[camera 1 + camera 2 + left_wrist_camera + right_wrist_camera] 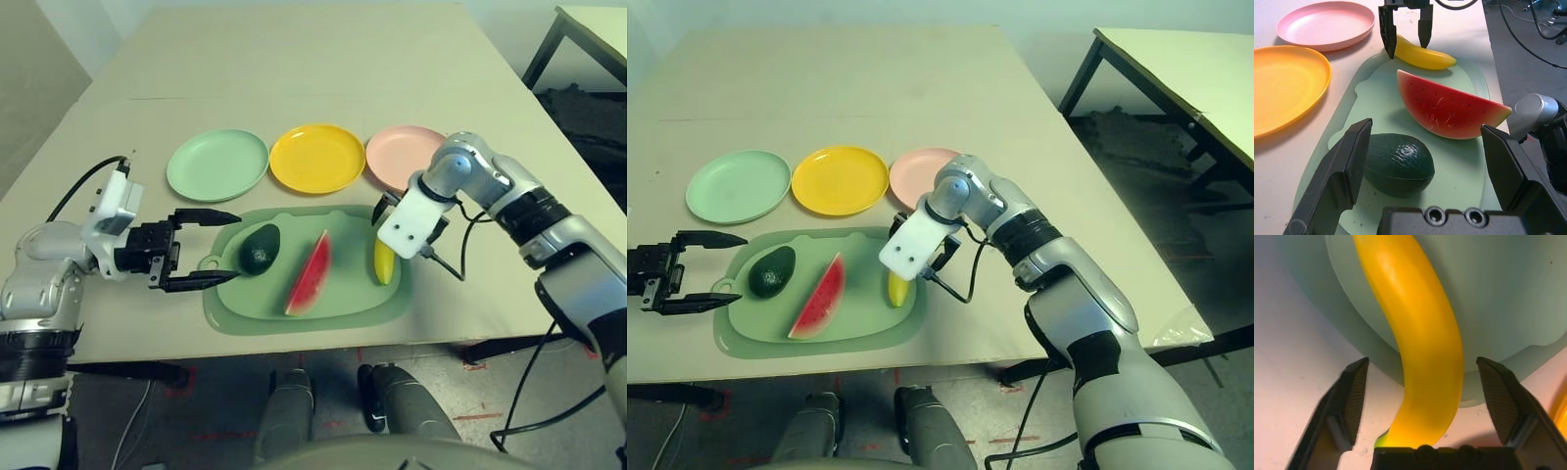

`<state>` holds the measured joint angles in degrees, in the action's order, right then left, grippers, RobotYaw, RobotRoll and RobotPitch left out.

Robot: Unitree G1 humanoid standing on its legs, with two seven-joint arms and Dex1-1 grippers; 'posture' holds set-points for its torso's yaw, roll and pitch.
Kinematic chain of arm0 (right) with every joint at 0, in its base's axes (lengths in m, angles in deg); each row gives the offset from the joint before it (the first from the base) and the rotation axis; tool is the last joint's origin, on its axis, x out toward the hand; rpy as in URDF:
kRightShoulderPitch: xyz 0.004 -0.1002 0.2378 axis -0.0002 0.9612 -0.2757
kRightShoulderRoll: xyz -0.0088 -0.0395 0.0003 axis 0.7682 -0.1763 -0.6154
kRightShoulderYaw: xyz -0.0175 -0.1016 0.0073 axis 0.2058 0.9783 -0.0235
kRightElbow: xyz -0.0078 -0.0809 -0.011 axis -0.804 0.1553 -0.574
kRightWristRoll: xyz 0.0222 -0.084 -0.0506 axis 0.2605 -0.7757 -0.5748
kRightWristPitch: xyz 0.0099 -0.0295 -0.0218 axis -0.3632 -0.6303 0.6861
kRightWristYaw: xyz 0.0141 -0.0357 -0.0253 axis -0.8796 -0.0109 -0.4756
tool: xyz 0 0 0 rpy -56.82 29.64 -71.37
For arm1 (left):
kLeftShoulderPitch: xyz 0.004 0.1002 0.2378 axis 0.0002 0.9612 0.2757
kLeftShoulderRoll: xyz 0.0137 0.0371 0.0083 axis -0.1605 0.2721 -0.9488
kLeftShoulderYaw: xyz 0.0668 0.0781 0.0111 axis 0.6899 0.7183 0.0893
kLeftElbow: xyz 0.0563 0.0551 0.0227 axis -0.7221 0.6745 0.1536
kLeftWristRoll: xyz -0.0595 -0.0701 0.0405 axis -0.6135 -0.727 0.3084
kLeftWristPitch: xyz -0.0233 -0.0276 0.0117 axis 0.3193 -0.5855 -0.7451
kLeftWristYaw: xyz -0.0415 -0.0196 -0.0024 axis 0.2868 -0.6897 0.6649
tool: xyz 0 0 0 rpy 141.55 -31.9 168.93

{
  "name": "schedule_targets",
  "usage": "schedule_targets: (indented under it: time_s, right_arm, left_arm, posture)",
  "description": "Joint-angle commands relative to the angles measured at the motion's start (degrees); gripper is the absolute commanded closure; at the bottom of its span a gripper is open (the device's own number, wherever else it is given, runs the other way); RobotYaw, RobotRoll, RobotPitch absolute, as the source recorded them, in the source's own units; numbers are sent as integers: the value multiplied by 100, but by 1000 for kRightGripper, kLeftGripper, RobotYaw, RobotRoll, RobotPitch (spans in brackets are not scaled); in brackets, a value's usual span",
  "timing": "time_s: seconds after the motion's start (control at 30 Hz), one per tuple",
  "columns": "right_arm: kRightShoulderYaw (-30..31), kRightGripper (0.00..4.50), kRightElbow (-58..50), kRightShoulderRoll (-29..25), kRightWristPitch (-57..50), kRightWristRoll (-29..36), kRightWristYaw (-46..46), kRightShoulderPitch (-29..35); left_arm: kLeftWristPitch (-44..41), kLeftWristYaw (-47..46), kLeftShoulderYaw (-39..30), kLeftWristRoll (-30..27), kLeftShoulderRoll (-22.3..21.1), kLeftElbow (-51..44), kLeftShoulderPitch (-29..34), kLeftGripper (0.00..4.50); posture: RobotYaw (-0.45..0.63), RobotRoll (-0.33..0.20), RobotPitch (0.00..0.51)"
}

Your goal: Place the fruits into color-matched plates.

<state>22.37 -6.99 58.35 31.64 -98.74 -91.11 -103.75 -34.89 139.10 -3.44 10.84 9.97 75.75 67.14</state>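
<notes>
On the rounded green mat [323, 308], from left: the left gripper [201, 252], fingers wide apart, beside the bumpy dark green avocado [260, 248]; the red watermelon wedge [310, 275]; the smooth curved yellow banana [1420, 342] between the right gripper's [1406, 43] spread fingers, untouched in the wrist view.

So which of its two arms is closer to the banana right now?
The right. Its gripper straddles the banana on the green mat. The left gripper waits at the mat's left end, beside the avocado.
</notes>
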Motion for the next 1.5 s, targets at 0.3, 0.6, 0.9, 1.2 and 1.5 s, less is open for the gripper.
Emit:
schedule_targets:
  time_s: [0.3,0.6,0.9,1.2,1.5]
  right_arm:
    - [-130,2852,-58,37,-15,179,-187,-81]
    - [-311,2852,269,129,69,445,-443,-807]
    - [-480,2852,2302,1018,330,57,555,-2278]
    - [-395,2852,3704,1851,-179,-871,2753,-2745]
    - [-340,2852,4093,2261,-959,-1479,4093,-2658]
  left_arm:
    - [149,86,73,122,-8,122,27,0]
    - [142,46,-29,106,-42,267,8,0]
    - [-445,-904,-295,-2,31,-91,123,0]
    - [-1195,-2808,-617,187,275,-896,542,0]
    - [-1780,-3616,-996,178,191,-1728,952,0]
  posture:
    - [41,0,169]
    - [46,0,160]
    - [79,0,161]
    - [176,0,164]
    - [241,0,182]
